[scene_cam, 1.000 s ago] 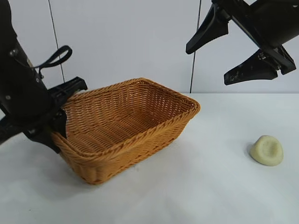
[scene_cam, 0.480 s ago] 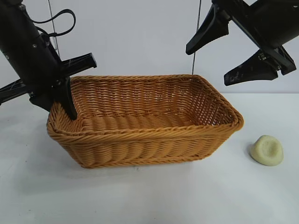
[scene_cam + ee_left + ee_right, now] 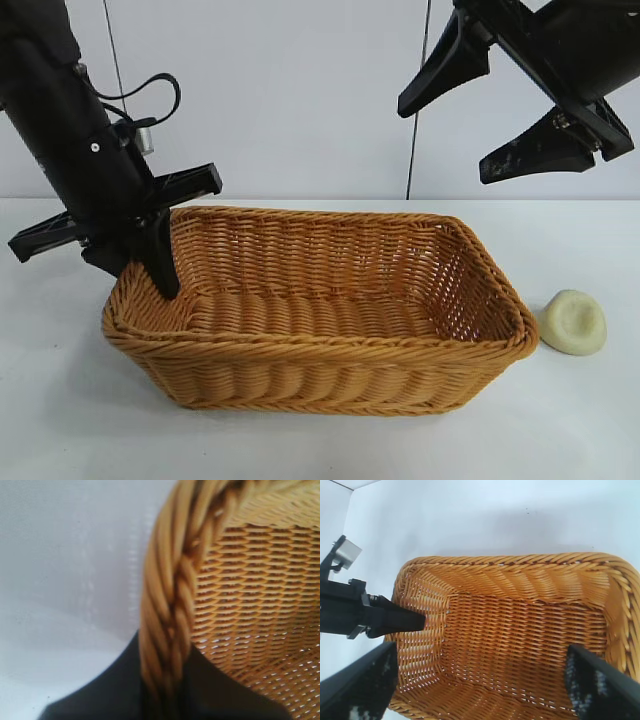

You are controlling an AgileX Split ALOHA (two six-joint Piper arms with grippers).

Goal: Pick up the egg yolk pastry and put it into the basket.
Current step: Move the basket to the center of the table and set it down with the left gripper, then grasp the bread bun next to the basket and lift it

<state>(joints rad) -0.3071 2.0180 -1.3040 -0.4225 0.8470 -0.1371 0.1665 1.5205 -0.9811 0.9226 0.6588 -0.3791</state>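
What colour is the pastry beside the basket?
Pale cream-yellow, matte; the egg yolk pastry shows best in the exterior view.

left pincer (image 3: 150, 262) clamps the basket (image 3: 330, 345) rim; egg yolk pastry (image 3: 573, 321) just beside it

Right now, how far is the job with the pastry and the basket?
Nothing is finished: the egg yolk pastry lies on the table, outside the basket, beside its right end. In hand: the left claw is clamped on the rim at the basket's left end. Left: the right claw, open above, must pick up the pastry and drop it in.
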